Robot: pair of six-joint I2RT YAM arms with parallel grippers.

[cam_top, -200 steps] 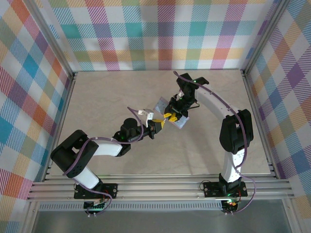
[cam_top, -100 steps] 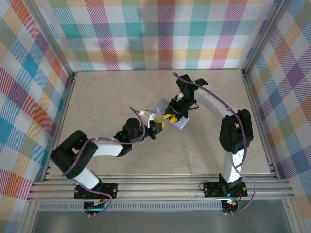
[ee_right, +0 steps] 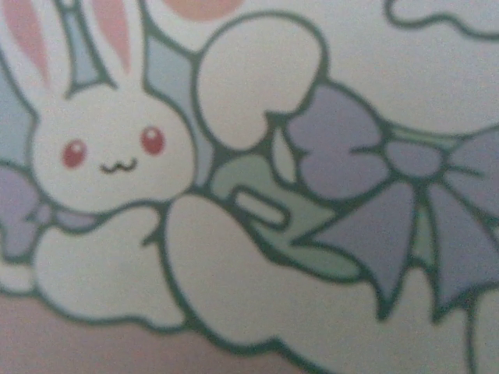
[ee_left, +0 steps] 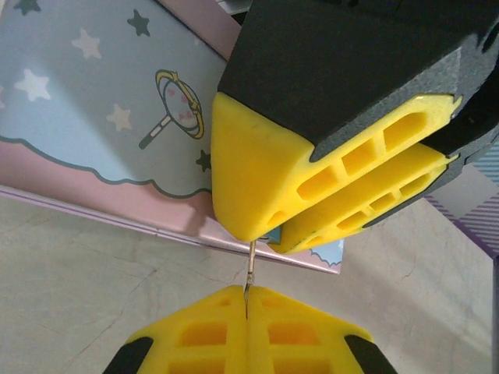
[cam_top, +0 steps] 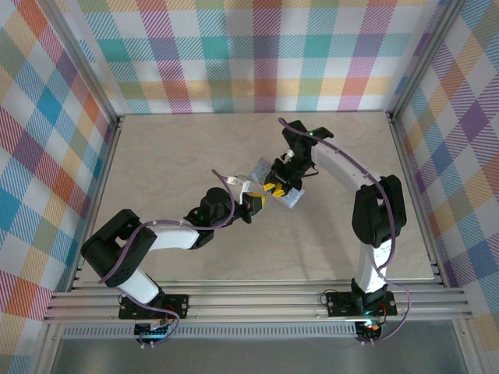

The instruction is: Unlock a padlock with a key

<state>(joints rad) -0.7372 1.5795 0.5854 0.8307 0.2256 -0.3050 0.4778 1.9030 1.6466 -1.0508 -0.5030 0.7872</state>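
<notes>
Over the tabletop (ee_left: 93, 296), beside the box (ee_left: 93, 117), left jaws pinch the key (ee_left: 250, 265), its tip meeting the narrowly set right jaws. The padlock is hidden, presumably there. Insertion looks underway; next needs a straight push, then a turn.

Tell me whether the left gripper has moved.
Not noticeably: the left gripper has stayed near the box, away from the left rail.

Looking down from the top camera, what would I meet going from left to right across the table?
left arm → left hand → right hand → right arm. The box lies under the right hand, so I leave it out of the order.
</notes>
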